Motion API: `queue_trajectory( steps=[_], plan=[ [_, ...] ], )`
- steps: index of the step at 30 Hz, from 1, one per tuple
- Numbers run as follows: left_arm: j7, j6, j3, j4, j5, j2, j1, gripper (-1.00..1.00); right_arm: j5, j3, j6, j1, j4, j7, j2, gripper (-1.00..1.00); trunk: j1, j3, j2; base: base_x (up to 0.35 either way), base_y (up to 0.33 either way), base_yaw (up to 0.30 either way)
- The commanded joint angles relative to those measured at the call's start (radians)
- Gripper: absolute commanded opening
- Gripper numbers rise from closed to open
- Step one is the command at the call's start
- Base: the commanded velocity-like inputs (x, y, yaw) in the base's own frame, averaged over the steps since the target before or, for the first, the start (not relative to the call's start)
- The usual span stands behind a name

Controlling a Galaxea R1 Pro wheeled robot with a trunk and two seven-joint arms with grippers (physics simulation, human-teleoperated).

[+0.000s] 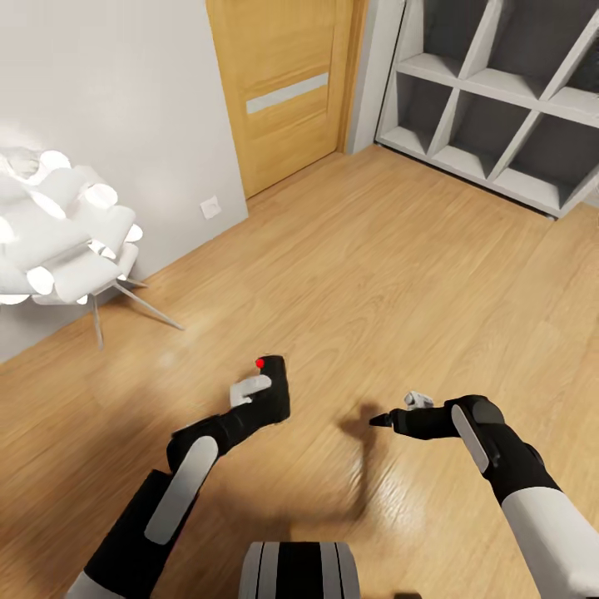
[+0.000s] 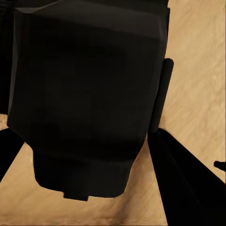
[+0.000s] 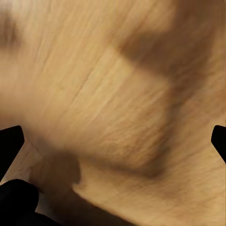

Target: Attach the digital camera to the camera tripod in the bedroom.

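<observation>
Low over the plank floor, ahead of the robot's trunk, the digital camera [image 1: 270, 391] sits clamped in the left gripper [image 1: 264, 389], red button up and facing away from the robot. From the left wrist, the camera's black body [image 2: 89, 99] blocks most of the frame, with one dark finger [image 2: 176, 174] running alongside it and floor beyond; the grip looks firm, body seated deep between the fingers. The right gripper [image 1: 391, 418] hangs empty beside it, well apart; its wrist view has the two fingertips [image 3: 9, 146] at opposite edges over blurred wood, so its jaws stand wide. No tripod among these views: ahead are a wooden door [image 1: 287, 83], grey open shelving [image 1: 499, 91], a wall socket [image 1: 211, 206], and a white petal-shaped lamp [image 1: 62, 233] on thin metal legs at the left. Judgement: this is a carry phase, the robot still searching for the tripod. To do it well, keep the camera level and low, avoid swinging the left arm near the lamp's legs, and hold the right arm tucked. The head view gives the room layout and the red button; the left wrist gives only grip contact. Blur in the right wrist view suggests motion.
</observation>
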Motion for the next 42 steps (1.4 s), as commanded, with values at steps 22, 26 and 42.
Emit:
queue_trajectory(
  steps=[22, 26, 42],
  plan=[
    [-0.368, -0.007, 0.016, 0.128, 0.388, 0.255, 0.000, -1.00, -0.002, 0.002, 0.004, 0.000, 0.001, 0.002, -0.001, 1.00, -0.010, 0.085, 0.005, 0.000, 0.000, 0.000],
    [-0.371, -0.006, 0.017, 0.135, 0.390, 0.256, 0.000, -1.00, -0.003, 0.002, 0.005, 0.000, 0.001, 0.002, -0.004, 1.00, -0.012, 0.100, 0.006, 0.000, 0.000, 0.000],
    [-0.401, 0.011, 0.014, 0.143, 0.557, 0.261, 0.000, -1.00, -0.011, 0.001, 0.012, 0.000, -0.001, 0.002, -0.010, 1.00, -0.019, 0.162, 0.010, 0.000, 0.000, 0.000]
  ],
)
